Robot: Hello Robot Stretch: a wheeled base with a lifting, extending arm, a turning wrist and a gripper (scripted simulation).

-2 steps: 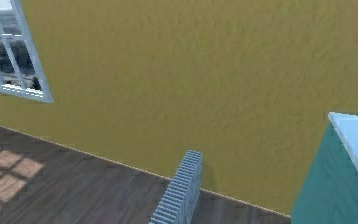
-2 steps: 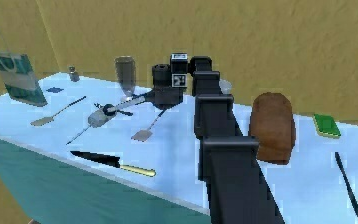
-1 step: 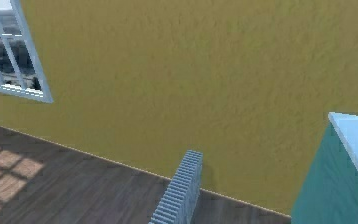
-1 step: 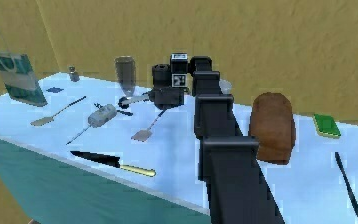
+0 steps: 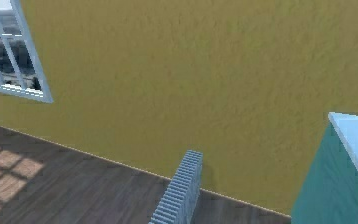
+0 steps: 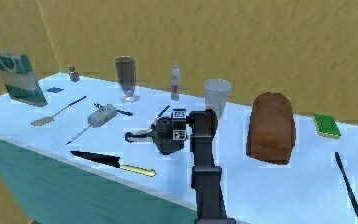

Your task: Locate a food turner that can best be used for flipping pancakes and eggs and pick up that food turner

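Searching seems finished, by my reckoning: I am drawn up along the bench (image 6: pixel 287 190) with my arm stretched out over it. My landmark is the tall glass (image 6: pixel 125 78) standing toward the back of the bench.

The piece I judge to be the food turner (image 6: pixel 99 117) lies flat on the bench just on my side of that glass. It is a grey thing with a broader head and a thin handle, and it is small, so I hold the guess loosely. A second candidate, a pale-headed utensil (image 6: pixel 49 116) with a dark handle, lies farther from the glass toward the arm side view's left. A dark-bladed knife (image 6: pixel 112 163) lies nearer me than either.

My hand (image 6: pixel 139 136) is also on my side of the glass, near the turner and toward the arm side view's right of it, fingers aimed its way. I cannot tell whether the fingers are spread or pressed together, nor whether they have anything in them. The turner rests on the bench, so as I read it the pick-up is not yet done: grasp and lift are left.

The turner's long axis runs on a slant. Its head end lies toward the glass, and its handle trails away from the glass toward me and the arm side view's left. That puts the head closer to my hand.
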